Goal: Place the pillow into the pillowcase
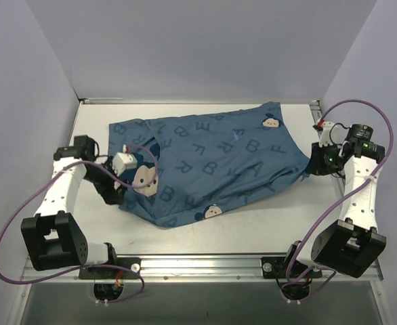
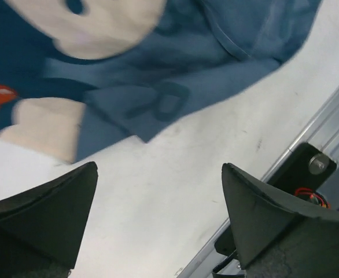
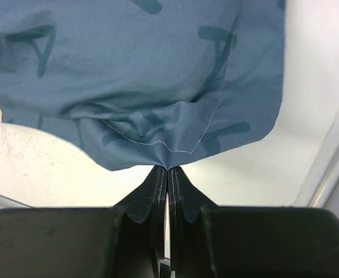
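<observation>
Pillowcase [image 1: 219, 162] sits mid-frame, flat and creased, no sign of a pillow inside. Right gripper [image 3: 168, 174] is pinched shut on its corner at frame right, left gripper [image 2: 159, 174] gapes open beside the left end. Fabric's light and floppy, so I'd grab hems, not the middle.

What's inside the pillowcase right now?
The pillowcase lies flat and wrinkled as if empty, and only its blue printed fabric shows in every view. No white pillow is visible.
</observation>
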### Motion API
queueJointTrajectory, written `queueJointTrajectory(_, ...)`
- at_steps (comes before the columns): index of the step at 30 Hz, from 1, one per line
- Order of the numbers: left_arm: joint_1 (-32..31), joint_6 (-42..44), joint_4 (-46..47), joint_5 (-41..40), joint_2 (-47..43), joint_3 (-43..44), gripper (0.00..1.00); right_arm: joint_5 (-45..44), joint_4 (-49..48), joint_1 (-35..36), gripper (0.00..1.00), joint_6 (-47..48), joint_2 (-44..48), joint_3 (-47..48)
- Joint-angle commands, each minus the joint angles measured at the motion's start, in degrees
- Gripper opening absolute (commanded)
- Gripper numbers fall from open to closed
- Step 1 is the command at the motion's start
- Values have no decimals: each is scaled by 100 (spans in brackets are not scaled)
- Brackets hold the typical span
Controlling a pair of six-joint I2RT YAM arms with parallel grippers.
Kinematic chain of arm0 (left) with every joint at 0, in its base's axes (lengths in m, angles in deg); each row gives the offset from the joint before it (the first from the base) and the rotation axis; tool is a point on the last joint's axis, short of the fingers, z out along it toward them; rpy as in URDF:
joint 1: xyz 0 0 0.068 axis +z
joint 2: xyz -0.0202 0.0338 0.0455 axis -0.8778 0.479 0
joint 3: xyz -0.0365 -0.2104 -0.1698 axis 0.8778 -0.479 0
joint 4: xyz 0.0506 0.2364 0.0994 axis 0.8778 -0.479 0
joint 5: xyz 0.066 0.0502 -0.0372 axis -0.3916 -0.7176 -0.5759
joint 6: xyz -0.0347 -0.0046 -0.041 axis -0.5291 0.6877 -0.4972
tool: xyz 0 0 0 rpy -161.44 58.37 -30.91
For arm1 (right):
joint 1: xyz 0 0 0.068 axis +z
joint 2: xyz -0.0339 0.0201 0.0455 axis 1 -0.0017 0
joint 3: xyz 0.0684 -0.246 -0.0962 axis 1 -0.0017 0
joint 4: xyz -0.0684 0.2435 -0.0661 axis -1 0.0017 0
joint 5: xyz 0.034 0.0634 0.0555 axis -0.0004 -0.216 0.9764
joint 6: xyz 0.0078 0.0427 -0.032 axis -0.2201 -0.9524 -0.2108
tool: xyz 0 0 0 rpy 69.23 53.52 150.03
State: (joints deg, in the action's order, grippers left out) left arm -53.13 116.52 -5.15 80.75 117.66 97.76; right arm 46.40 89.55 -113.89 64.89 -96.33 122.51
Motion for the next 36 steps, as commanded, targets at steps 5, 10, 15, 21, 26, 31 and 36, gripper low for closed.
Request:
queueJointTrajectory(5, -675, 1680, 985, 52, -294, -1183, 98, 6, 374, 149, 0, 93, 262, -459)
queueJointTrajectory(10, -1387, 2304, 1477, 106, 136, -1314, 97, -29, 444, 158, 0, 93, 254, -503)
queueJointTrajectory(15, -1712, 2963, 1654, -227, 593, -1621, 97, -29, 514, 158, 0, 49, 210, -433)
queueJointTrajectory(21, -1757, 3816, 1549, -1062, 664, -2122, 90, -100, 558, 149, 0, 119, 166, -363)
queueJointTrajectory(26, -1731, 3134, 1514, -968, 717, -1871, 38, -3, 567, 97, 0, 50, 236, -249)
queueJointTrajectory(31, -1134, 1468, 1276, 183, -345, -623, 0, 611, 611, -448, 0, -441, 473, 462)
queueJointTrajectory(36, 323, -66, 855, 1888, -916, 1318, 0, 1786, 593, -1631, 0, -1285, 561, 2096)
